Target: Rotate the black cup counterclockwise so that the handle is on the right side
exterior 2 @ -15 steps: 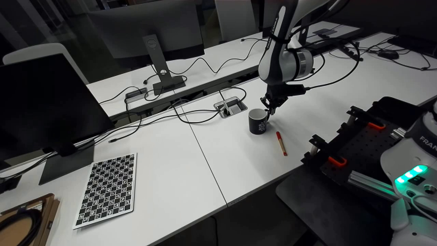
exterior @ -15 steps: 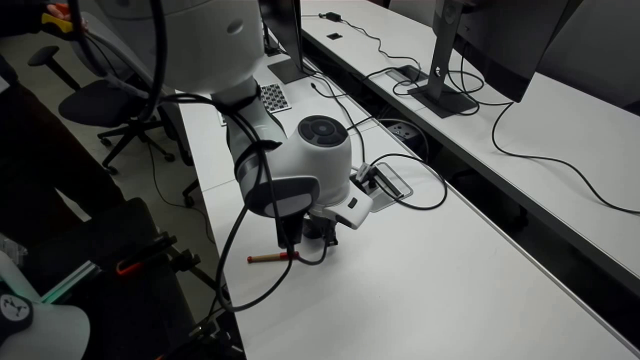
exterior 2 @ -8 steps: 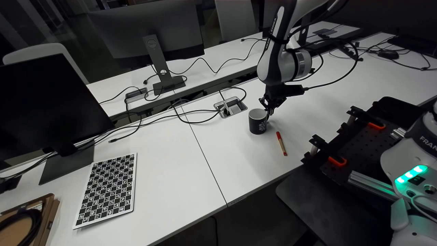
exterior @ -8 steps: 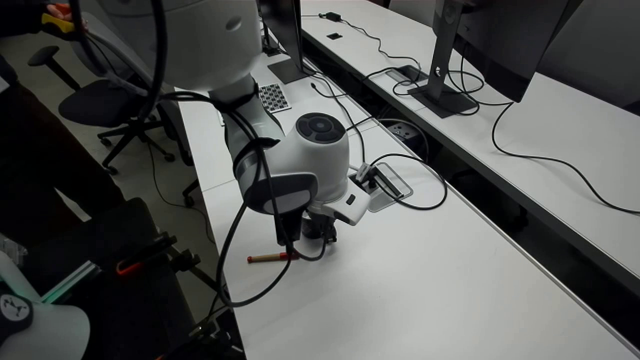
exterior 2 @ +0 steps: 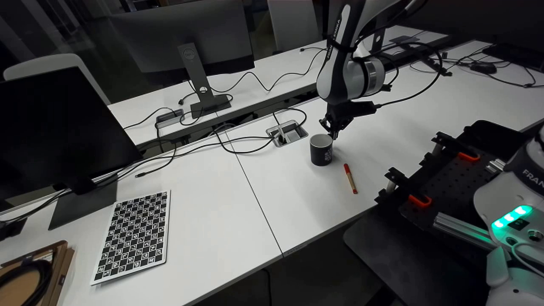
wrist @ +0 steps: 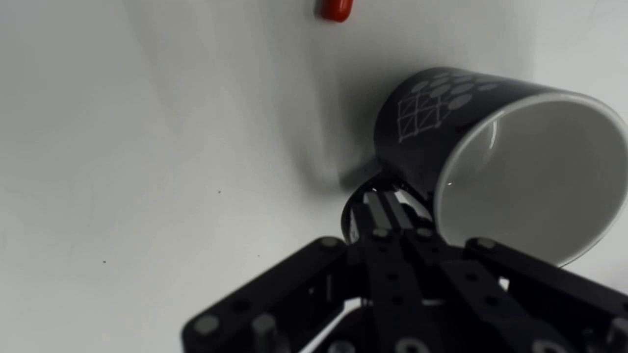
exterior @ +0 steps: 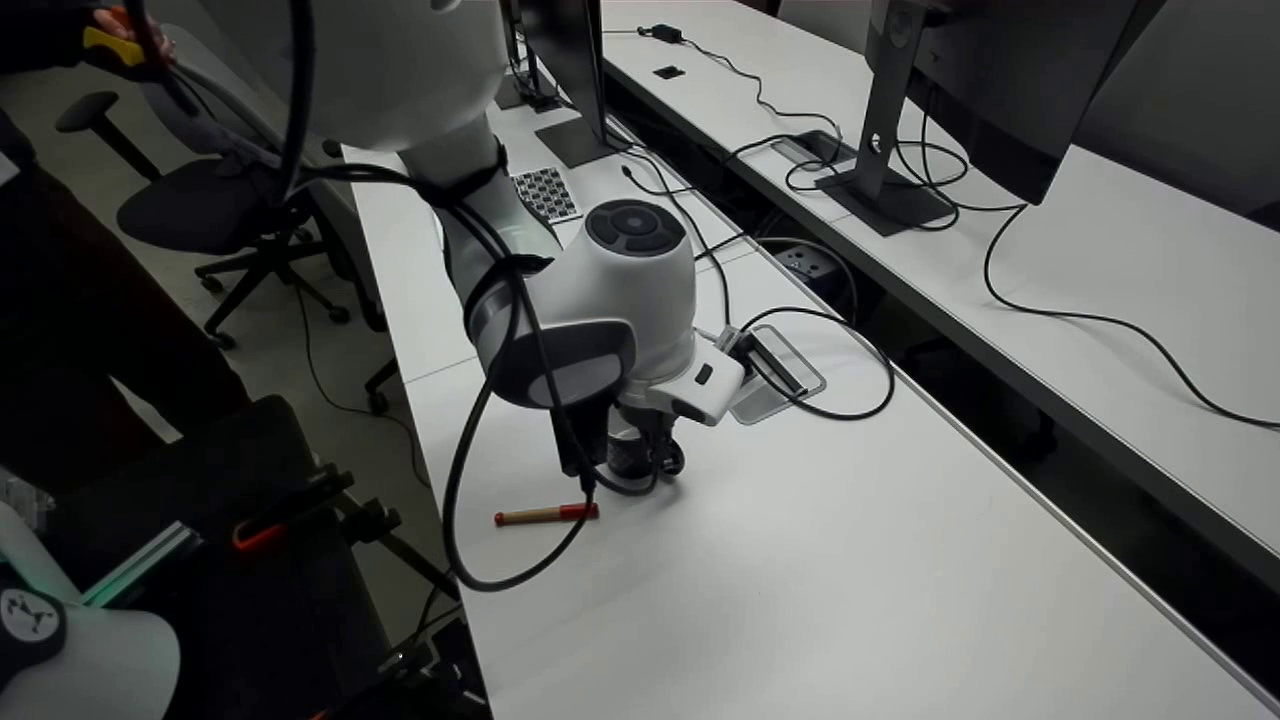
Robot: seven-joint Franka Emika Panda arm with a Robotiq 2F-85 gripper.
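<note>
The black cup [exterior 2: 319, 155] stands upright on the white table, with a pale inside and a light pattern on its side. It also shows in the wrist view [wrist: 422, 142] and, partly behind the gripper, in an exterior view [exterior: 628, 458]. Its handle [wrist: 360, 192] is a dark loop at the lower left of the cup in the wrist view. My gripper [wrist: 386, 208] is shut, its fingers side by side with only a thin gap. The fingertips overlap the loop and seem to reach inside it. In an exterior view the gripper [exterior 2: 334, 135] is just behind the cup, and the handle is hidden.
A red and tan pen [exterior 2: 350, 178] lies near the cup; its red end [wrist: 337, 9] shows in the wrist view. A socket box [exterior 2: 293, 135] with cables lies behind the cup. A checkered board [exterior 2: 134, 233] and a monitor [exterior 2: 63, 127] stand farther off.
The cup has turned counterclockwise: its pattern moved right and its handle went out of sight behind it. My gripper moved slightly back and left in that view.
</note>
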